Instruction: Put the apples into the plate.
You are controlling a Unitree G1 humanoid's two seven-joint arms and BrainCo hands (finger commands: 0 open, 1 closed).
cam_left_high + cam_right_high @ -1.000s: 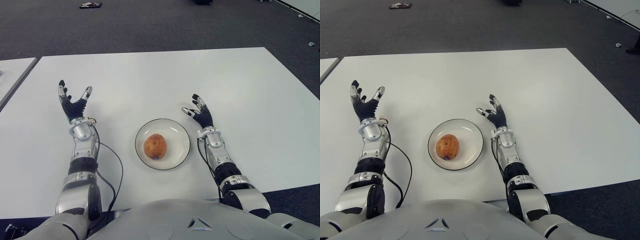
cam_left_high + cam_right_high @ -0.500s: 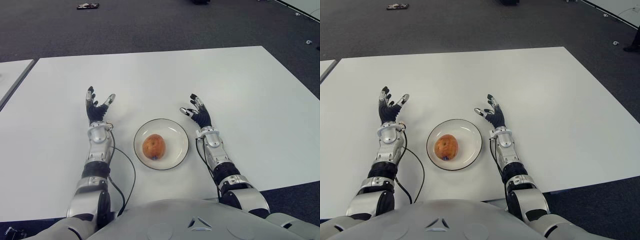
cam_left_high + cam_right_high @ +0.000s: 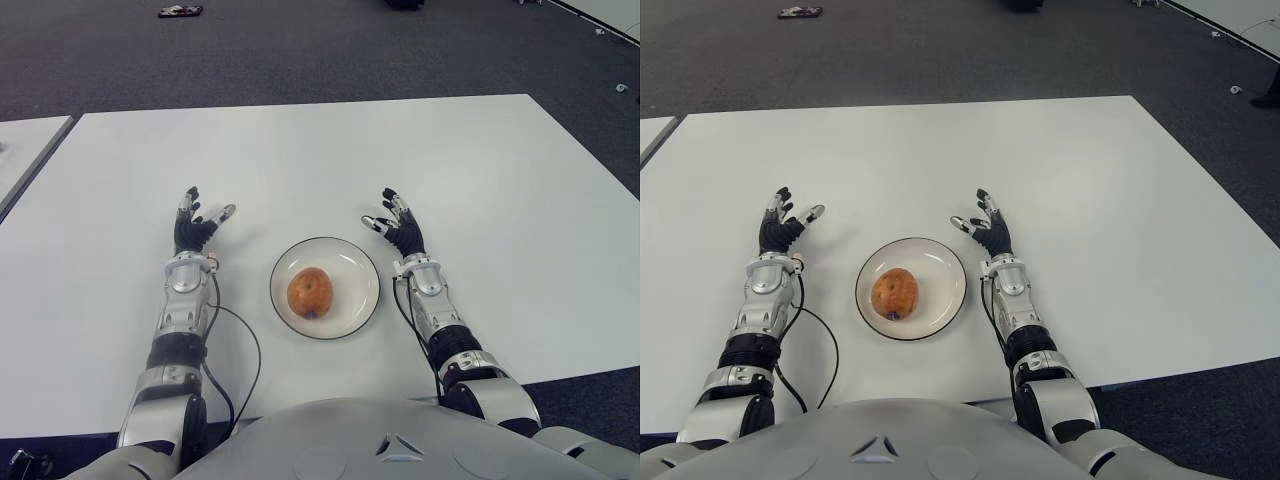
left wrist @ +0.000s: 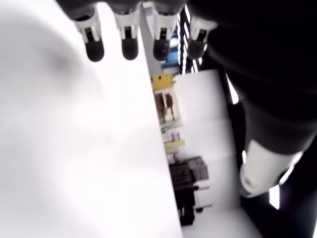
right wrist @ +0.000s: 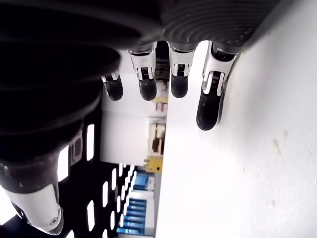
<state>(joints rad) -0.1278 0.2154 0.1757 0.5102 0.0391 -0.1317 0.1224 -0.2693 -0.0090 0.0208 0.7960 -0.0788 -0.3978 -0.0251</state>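
One reddish-orange apple (image 3: 310, 293) lies in the white plate (image 3: 353, 268), left of its middle, on the white table (image 3: 300, 160). My left hand (image 3: 194, 229) shows left of the plate, fingers spread, holding nothing. My right hand (image 3: 397, 225) shows just right of the plate's far edge, also spread and empty. Each wrist view shows its own straight fingers (image 4: 129, 34) and fingers (image 5: 178, 74) over bare white table, with nothing between them.
A second white table's corner (image 3: 25, 150) shows at the far left. Dark carpet (image 3: 300, 50) lies beyond the table, with a small dark object (image 3: 180, 11) on it. A black cable (image 3: 235, 330) runs along my left forearm.
My left hand has swung in from the far left towards the plate and dropped lower over the table. The right hand and the apple have stayed put.
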